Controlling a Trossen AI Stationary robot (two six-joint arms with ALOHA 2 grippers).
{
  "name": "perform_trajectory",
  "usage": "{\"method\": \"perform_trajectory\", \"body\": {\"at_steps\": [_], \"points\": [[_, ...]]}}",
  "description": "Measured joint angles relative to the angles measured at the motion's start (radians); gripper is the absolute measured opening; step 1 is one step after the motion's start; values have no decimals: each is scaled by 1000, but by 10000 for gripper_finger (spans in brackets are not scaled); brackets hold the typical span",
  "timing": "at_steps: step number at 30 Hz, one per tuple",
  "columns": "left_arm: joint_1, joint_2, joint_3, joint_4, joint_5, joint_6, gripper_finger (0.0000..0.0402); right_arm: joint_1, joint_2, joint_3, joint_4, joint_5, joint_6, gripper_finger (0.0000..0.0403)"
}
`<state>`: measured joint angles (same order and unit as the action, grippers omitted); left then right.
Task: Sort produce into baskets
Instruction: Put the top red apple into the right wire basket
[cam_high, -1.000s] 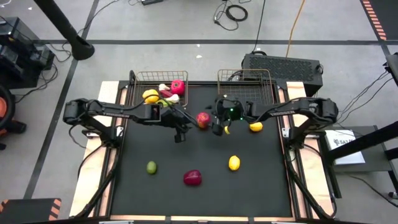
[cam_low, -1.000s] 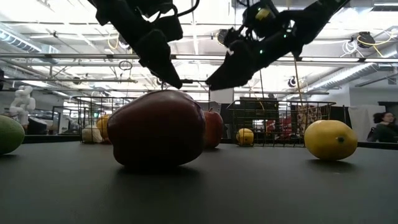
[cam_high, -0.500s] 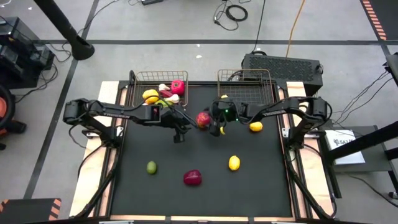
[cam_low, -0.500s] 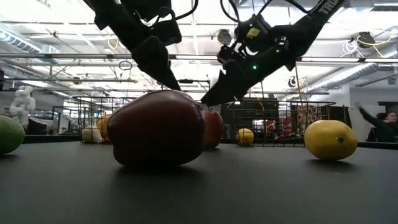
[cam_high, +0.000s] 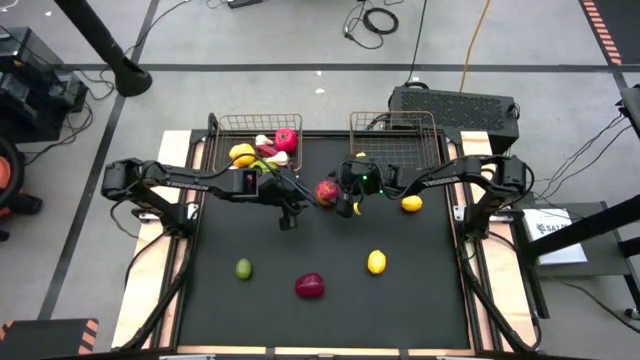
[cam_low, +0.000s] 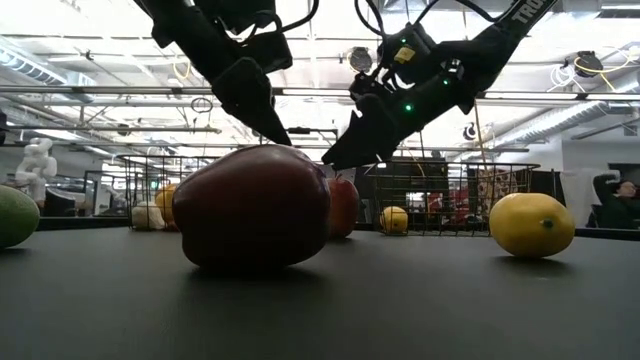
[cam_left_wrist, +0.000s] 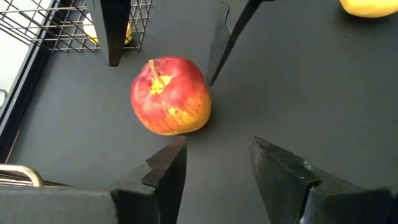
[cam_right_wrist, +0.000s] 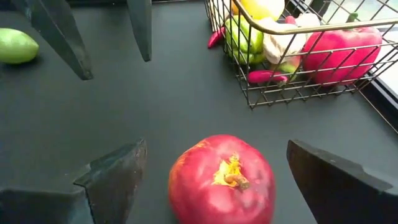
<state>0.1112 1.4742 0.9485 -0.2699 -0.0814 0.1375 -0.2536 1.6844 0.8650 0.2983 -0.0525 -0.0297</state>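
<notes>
We note the red apple (cam_high: 326, 191) hemmed in from two sides: the right gripper (cam_high: 342, 203) stands wide open around it, the left gripper (cam_high: 291, 212) half-open just beside it on the opposite side. Behind the apple, the left basket (cam_high: 222, 125), filled with produce, and the right basket (cam_high: 392, 122) block the far edge. The front mat (cam_high: 420, 300) offers open passage, broken only by a lime (cam_high: 243, 268), a dark red fruit (cam_high: 309, 286) and a lemon (cam_high: 376, 262), all well apart.
</notes>
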Motion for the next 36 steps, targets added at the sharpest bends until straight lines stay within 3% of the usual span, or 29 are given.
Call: {"method": "perform_trajectory", "body": {"at_steps": [15, 23, 32, 36], "points": [[0, 0, 0, -1, 0, 7, 182, 112, -2, 58, -84, 261, 22, 377], [0, 0, 0, -31, 0, 6, 182, 198, -3, 70, -154, 324, 94, 377], [-2, -1, 0, -112, -1, -1, 182, 216, -4, 30, -21, 466, 132, 372], [-2, -1, 0, -132, 0, -2, 182, 231, -4, -56, 152, 500, 190, 335]]}}
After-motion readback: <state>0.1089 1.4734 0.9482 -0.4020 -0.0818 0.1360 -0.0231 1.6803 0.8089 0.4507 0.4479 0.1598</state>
